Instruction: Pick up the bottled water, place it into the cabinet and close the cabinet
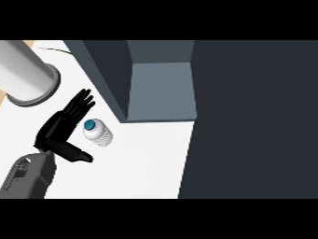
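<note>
Bottled water (97, 132) stands upright on the white counter (148, 158), blue cap up, just in front of the open cabinet (160, 91). Beside it, the left hand (63, 125) is spread open, fingers straight, thumb stretched out below the bottle, holding nothing. A large grey cylinder (18, 72) lies at upper left.
</note>
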### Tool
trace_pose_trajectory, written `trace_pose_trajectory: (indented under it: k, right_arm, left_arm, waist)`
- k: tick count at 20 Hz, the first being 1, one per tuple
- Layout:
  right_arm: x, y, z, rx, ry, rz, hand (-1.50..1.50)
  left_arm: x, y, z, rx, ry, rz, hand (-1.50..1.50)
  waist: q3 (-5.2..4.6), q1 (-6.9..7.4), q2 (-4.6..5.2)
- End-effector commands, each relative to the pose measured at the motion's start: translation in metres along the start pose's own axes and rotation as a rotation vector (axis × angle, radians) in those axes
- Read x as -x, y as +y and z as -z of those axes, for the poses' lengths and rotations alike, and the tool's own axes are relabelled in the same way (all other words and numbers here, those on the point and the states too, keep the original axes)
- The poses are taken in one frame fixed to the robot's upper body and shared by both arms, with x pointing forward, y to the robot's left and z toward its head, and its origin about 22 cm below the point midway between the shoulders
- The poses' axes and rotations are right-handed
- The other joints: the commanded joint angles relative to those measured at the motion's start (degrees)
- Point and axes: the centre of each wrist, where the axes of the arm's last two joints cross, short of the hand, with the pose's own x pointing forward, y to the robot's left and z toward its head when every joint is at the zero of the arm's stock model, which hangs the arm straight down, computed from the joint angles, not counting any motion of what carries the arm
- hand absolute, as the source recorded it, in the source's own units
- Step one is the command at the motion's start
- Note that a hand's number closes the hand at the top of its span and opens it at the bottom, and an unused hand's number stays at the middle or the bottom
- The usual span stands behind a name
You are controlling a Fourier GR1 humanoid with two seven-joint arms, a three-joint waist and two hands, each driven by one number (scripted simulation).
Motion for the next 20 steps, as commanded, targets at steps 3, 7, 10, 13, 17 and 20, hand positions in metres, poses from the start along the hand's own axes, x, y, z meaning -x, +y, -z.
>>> trace_pose_trajectory:
  k: [3,7,10,13,17,20]
  right_arm:
    - [-0.035,-0.008,-0.026,0.036,-0.081,-0.06,-1.5]
    - [-0.032,0.007,-0.019,0.001,-0.096,-0.019,-1.5]
    - [-0.04,0.002,-0.03,0.017,-0.08,-0.018,-1.5]
    - [-0.03,0.001,-0.025,0.016,-0.08,-0.037,-1.5]
    - [-0.033,0.005,-0.024,0.005,-0.09,-0.032,-1.5]
    - [-0.023,0.002,-0.018,0.013,-0.091,-0.04,-1.5]
  left_arm:
    - [0.035,-0.007,-0.005,-0.016,0.023,0.016,-1.5]
    - [0.052,0.001,-0.003,-0.03,0.031,0.014,-1.5]
    - [0.056,0.007,-0.009,-0.04,0.043,0.002,-1.5]
    - [0.067,0.015,-0.023,-0.027,0.031,0.009,-1.5]
    - [0.085,-0.004,-0.024,-0.017,0.012,-0.036,-1.5]
    - [0.082,-0.009,-0.006,-0.037,0.004,-0.059,-1.5]
  waist:
    - [0.02,0.16,0.04]
    - [-0.11,-0.6,0.22]
    - [-0.07,-0.43,0.09]
    - [-0.03,-0.33,0.17]
    - [-0.11,-0.53,0.14]
    - [-0.08,-0.84,0.34]
